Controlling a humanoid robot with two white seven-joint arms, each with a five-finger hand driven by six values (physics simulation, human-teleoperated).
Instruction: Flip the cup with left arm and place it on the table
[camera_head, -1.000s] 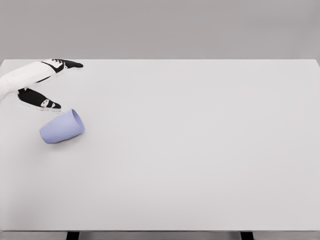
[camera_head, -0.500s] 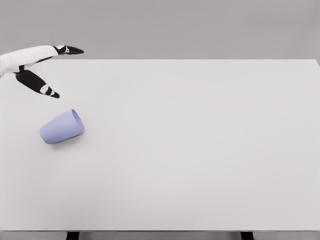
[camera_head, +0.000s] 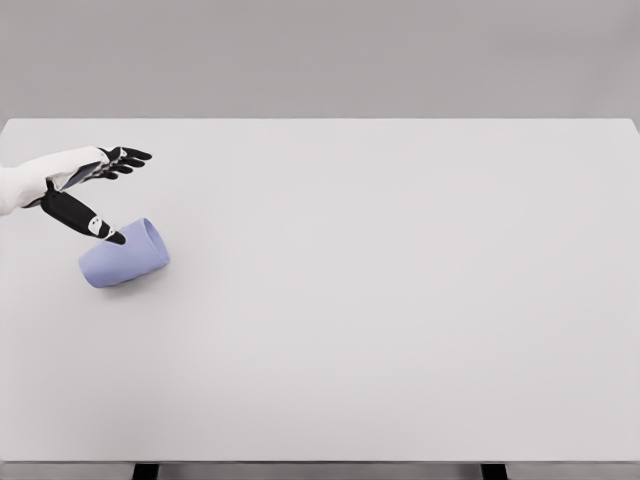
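White arm with a black-fingered left hand (camera_head: 85, 185)

Only one limb of the robot was visible: a smooth white forearm (camera_head: 30, 180) that had a glossy, plastic-like shell and became narrower toward the wrist. The white cover continued over the back of the hand, with light grey shading along its lower side. The fingers (camera_head: 125, 158) were slim and black, with thin pale lines between their segments. The thumb (camera_head: 85, 218), below the other fingers, was also black and pointed at the tip, and it carried small white marks near its middle, maybe joint covers. No cables or screws could be made out at this size.
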